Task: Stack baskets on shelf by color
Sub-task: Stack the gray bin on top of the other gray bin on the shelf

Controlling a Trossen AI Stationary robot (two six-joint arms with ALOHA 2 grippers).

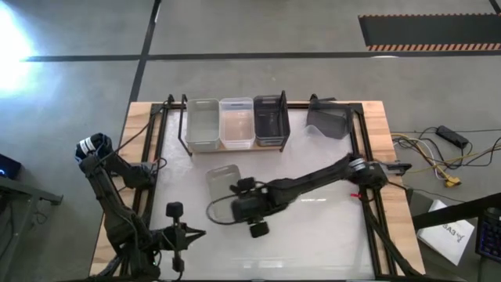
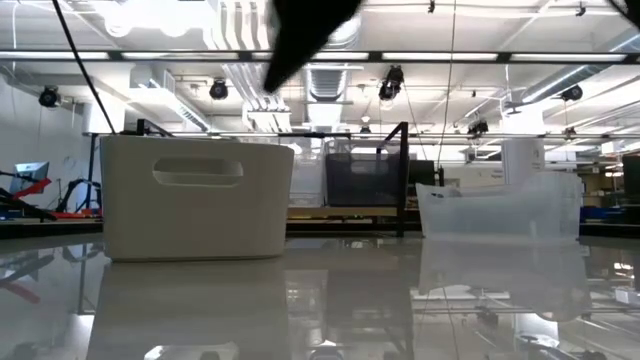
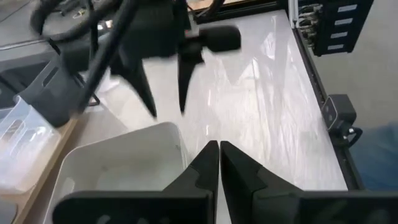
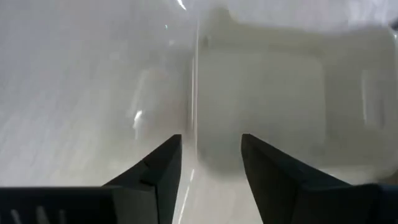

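Right gripper (image 1: 237,190) hung just over the near end of the whitish basket (image 1: 222,180), which sat on the white table (image 1: 329,235) a little in front of the shelf (image 1: 235,145); its jaws stood apart astride the basket's rim wall, holding nothing. The basket's long axis ran roughly toward the shelf, away from the claw. The left gripper (image 3: 217,163), pinched shut and empty, waited farther off at the table's front, so the right arm looked the nearer one.

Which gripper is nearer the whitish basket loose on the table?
Right. The right gripper hangs open right at the whitish basket; the left gripper is shut, apart from it toward the table's front left.
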